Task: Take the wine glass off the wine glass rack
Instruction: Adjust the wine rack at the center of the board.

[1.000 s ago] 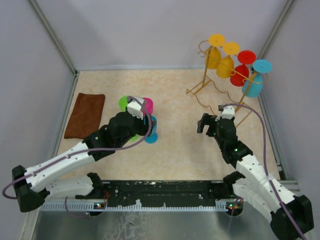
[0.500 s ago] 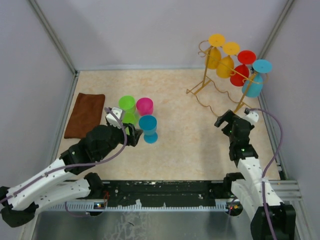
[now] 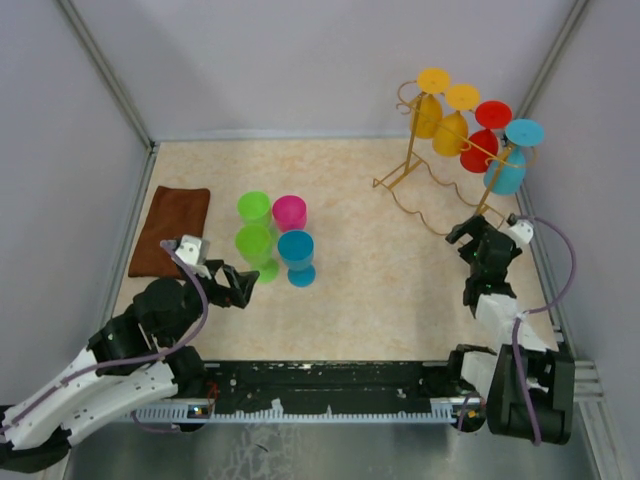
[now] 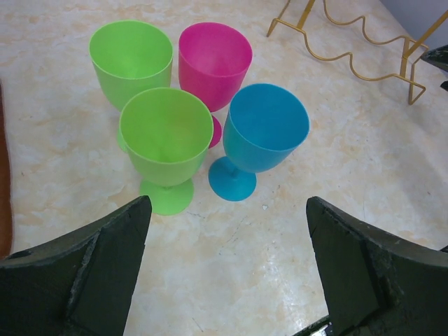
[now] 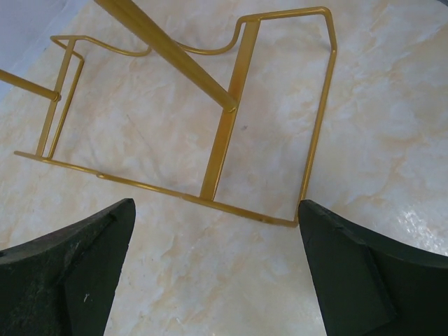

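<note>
The golden wire wine glass rack stands at the back right, with several wine glasses hanging upside down from it: two yellow, a red and a blue. My right gripper is open just in front of the rack's right foot; its wrist view shows the rack's base frame right ahead of the empty gripper. My left gripper is open and empty, near-left of several upright glasses on the table: two green, a pink and a blue.
A brown cloth lies at the left edge of the table. Grey walls with metal corner posts close in the table on three sides. The rack's low wavy base rail reaches toward the table's middle.
My left gripper has let go among the standing glasses, opened wide and drawn back toward the near left. My right arm has swung right, up to the rack's foot, still open.
</note>
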Action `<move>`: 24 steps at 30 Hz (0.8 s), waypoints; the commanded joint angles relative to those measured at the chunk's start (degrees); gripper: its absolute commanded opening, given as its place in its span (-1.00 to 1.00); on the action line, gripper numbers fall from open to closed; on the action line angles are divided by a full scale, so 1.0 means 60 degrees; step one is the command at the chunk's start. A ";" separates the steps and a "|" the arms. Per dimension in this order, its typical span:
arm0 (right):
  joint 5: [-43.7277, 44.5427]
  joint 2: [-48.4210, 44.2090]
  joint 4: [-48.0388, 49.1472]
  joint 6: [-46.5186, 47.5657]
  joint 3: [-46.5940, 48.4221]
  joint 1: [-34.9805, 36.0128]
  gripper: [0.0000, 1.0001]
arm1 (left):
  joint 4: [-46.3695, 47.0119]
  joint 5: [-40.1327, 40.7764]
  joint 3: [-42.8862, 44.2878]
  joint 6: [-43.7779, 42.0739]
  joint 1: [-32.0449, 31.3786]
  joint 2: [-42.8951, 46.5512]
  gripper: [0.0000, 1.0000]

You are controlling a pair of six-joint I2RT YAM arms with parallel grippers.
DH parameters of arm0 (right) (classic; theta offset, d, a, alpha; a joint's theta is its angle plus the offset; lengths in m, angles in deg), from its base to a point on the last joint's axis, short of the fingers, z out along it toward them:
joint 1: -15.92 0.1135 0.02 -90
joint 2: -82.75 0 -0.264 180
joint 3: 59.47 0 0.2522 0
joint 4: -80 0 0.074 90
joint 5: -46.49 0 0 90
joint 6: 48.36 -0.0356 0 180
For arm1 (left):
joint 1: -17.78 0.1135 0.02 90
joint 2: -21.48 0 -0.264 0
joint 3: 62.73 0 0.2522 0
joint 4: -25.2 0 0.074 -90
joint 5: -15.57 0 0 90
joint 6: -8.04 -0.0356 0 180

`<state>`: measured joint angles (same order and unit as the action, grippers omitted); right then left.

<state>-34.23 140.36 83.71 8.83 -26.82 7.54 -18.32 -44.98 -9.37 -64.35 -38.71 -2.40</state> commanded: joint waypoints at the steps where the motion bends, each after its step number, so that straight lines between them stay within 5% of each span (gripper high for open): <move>1: -0.0780 0.0875 0.1272 0.0150 0.0785 -0.0332 0.99 | -0.0127 0.0256 -0.0201 0.0187 0.0025 0.0404 0.94; 24: -0.4474 0.3416 0.1007 -0.0850 0.1848 -0.0819 0.98 | -0.0961 0.1248 -0.0124 0.1047 0.0025 0.0602 0.95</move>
<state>-55.30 159.42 87.06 7.43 -17.42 2.89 -22.76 -39.16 -10.03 -59.30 -38.71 0.35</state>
